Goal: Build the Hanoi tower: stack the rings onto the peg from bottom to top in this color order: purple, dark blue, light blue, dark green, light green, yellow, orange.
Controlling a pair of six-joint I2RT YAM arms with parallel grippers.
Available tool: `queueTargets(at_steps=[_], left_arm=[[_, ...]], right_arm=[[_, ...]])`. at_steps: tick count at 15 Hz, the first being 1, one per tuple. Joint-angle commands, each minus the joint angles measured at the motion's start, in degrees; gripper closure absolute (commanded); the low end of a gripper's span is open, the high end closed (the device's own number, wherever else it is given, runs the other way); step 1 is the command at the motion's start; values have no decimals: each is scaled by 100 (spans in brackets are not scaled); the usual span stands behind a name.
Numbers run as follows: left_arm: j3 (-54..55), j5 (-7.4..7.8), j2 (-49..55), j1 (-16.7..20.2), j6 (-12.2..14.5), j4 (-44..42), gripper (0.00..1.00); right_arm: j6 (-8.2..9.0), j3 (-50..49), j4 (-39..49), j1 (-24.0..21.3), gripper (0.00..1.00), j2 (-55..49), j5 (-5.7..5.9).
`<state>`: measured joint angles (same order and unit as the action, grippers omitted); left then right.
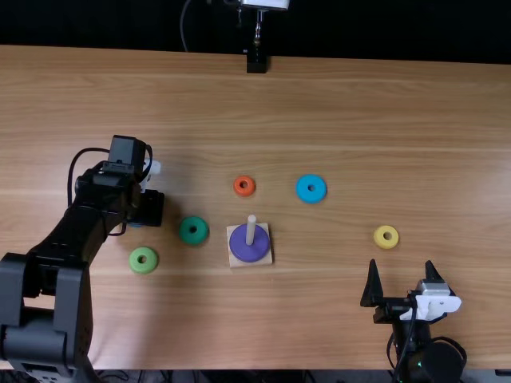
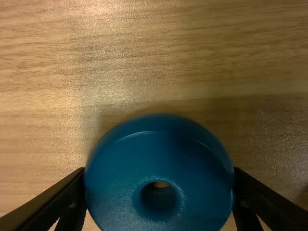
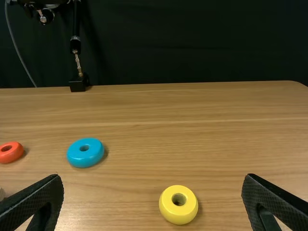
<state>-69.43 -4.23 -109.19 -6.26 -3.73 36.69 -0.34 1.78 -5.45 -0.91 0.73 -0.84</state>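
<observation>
one purple ring (image 1: 246, 253) is on your peg (image 1: 251, 230), six to go; your left gripper (image 2: 159, 173) clasps the dark blue ring (image 2: 159, 159), right gripper (image 3: 153, 178) spread.

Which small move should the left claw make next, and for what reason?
Probably lift the dark blue ring and carry it toward the peg: the left claw grips it at both sides, and the purple ring, which goes below, is on the peg.
</observation>
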Motion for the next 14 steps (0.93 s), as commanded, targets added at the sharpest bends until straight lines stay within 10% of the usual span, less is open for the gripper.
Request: queueTargets(at_steps=[1, 3, 14], left_arm=[[-132, -62, -217, 20, -91, 33, 72], [-132, -62, -164, -15, -91, 33, 100], [-1134, -41, 1743, -798, -229, 2607, 100]], right_arm=[[-29, -81, -83, -41, 0, -73, 42], [-29, -81, -83, -41, 0, -73, 42], [-29, -81, -83, -41, 0, -73, 42]])
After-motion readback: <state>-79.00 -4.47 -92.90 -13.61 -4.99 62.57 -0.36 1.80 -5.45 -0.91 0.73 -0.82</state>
